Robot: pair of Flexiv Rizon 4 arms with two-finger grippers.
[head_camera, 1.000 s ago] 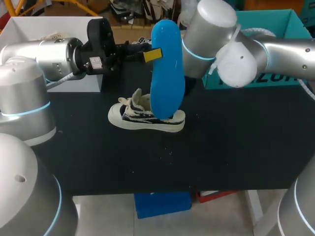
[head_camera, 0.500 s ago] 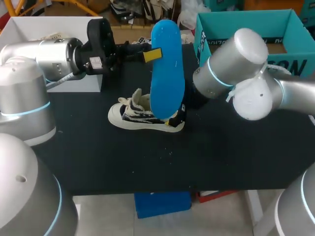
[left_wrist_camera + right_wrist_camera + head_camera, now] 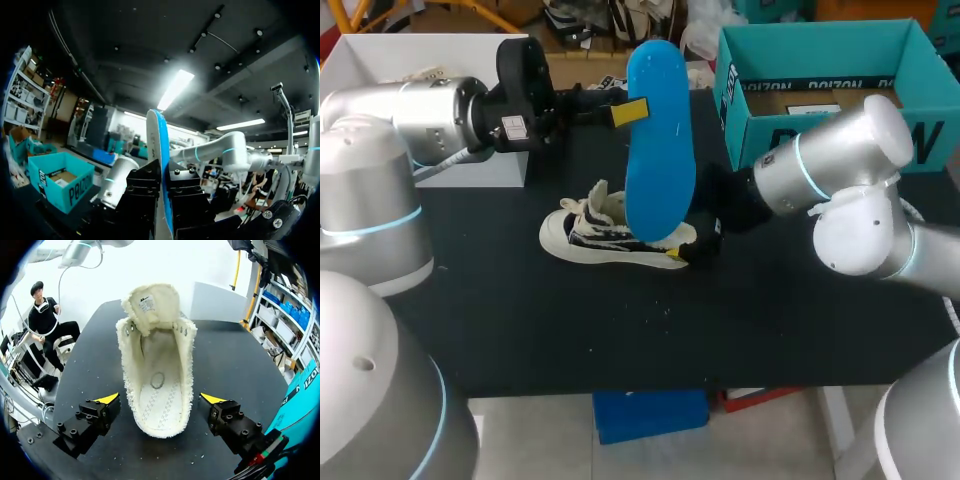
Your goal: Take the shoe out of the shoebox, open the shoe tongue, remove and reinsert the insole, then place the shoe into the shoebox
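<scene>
A blue insole (image 3: 660, 140) hangs upright above the shoe, with my left gripper (image 3: 628, 112) shut on its edge. In the left wrist view the insole (image 3: 158, 145) runs edge-on between the black fingers of the left gripper (image 3: 164, 187). The white shoe with dark stripes (image 3: 610, 235) lies on the black table (image 3: 520, 320). My right gripper (image 3: 692, 247) is at its heel. In the right wrist view the shoe (image 3: 157, 385) shows its bare inner sole, tongue (image 3: 150, 302) folded forward. The right gripper (image 3: 160, 399) stands open astride the heel, fingers clear of both sides.
The teal shoebox (image 3: 830, 80) stands open at the back right, just behind my right arm, and shows beside the right gripper as the shoebox (image 3: 305, 395). A white box (image 3: 380, 60) sits at the back left behind my left arm.
My right arm has swung right and down from above the shoe. Its open gripper now sits low at the heel. The left arm and insole have not moved.
</scene>
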